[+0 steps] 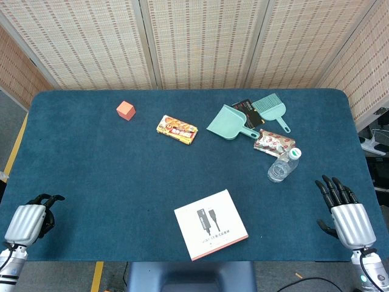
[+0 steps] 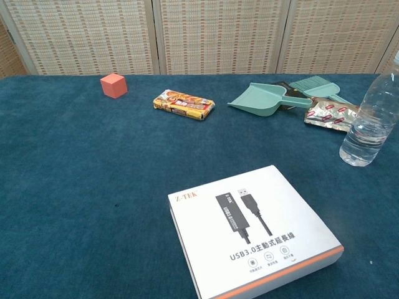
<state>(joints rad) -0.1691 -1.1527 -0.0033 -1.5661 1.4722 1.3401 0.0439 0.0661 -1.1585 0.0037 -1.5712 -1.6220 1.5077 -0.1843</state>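
Note:
My left hand point(image 1: 30, 220) hovers at the near left corner of the blue table point(image 1: 91, 164), fingers curled in with nothing in them. My right hand point(image 1: 343, 210) hovers at the near right, fingers straight and apart, holding nothing; the clear water bottle point(image 1: 284, 164) point(image 2: 369, 118) is the nearest thing to it. A white USB cable box point(image 1: 210, 224) point(image 2: 255, 240) lies near the front edge between the hands. Neither hand shows in the chest view.
Further back lie an orange cube point(image 1: 126, 110) point(image 2: 113, 85), a yellow snack packet point(image 1: 177, 129) point(image 2: 184, 104), a teal dustpan point(image 1: 230, 123) point(image 2: 260, 99), a teal brush point(image 1: 271, 110), a black card point(image 1: 245, 106) and a silver-red foil packet point(image 1: 274, 142) point(image 2: 329, 114). Folding screens stand behind.

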